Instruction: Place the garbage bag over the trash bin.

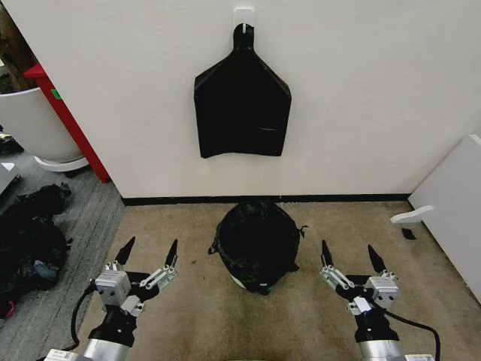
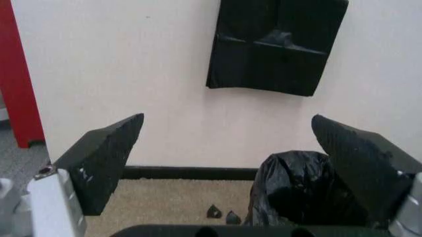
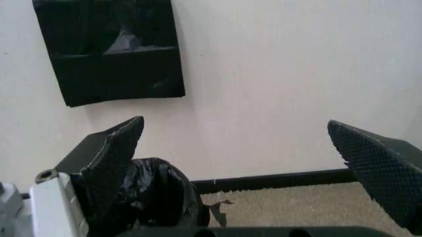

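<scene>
The garbage bag, glossy black and crinkled, sits open at the top on the beige carpet near the wall; the trash bin is inside it, its pale base peeking out below. My left gripper hovers open to the bag's left, nothing between its fingers. My right gripper hovers open to the bag's right, also empty. Neither touches the bag. In the left wrist view the open left gripper frames the wall, with the garbage bag low beside one finger. Beyond the open right gripper, the garbage bag sits behind one finger.
A flat black bag bunch hangs from a wall hook above the bag. A large white tub and a red panel stand far left, above a dark heap. A white panel leans at right.
</scene>
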### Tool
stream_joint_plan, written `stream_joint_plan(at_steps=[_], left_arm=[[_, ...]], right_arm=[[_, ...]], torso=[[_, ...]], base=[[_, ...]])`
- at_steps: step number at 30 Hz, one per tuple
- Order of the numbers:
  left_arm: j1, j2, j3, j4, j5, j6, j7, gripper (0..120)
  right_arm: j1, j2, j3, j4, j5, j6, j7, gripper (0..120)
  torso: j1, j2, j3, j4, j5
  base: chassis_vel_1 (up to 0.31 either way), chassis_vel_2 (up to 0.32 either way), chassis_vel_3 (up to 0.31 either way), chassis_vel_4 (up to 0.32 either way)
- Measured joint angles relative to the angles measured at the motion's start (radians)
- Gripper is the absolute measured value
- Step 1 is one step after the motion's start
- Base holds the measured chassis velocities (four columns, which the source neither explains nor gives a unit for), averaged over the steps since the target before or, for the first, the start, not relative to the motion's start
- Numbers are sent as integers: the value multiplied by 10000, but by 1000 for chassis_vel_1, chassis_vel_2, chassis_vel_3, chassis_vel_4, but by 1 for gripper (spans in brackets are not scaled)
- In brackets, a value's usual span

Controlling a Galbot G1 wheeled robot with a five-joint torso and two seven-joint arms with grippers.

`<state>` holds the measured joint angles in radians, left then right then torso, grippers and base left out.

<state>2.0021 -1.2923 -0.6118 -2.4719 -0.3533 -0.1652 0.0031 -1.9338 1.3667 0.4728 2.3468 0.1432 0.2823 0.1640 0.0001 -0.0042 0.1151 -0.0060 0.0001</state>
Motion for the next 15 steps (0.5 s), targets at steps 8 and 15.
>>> stream_joint_plan(at_steps=[8, 15], left_arm=[[-17, 1, 6, 3, 1, 12, -9, 100], [-28, 7, 10, 15, -8, 17, -11, 100]], right_arm=[[17, -13, -4, 8, -2, 0, 12, 100], [29, -19, -9, 11, 1, -9, 19, 100]], torso=[[0, 0, 0, 0, 0], [0, 0, 0, 0, 0]], base=[[0, 0, 0, 0], [0, 0, 0, 0]])
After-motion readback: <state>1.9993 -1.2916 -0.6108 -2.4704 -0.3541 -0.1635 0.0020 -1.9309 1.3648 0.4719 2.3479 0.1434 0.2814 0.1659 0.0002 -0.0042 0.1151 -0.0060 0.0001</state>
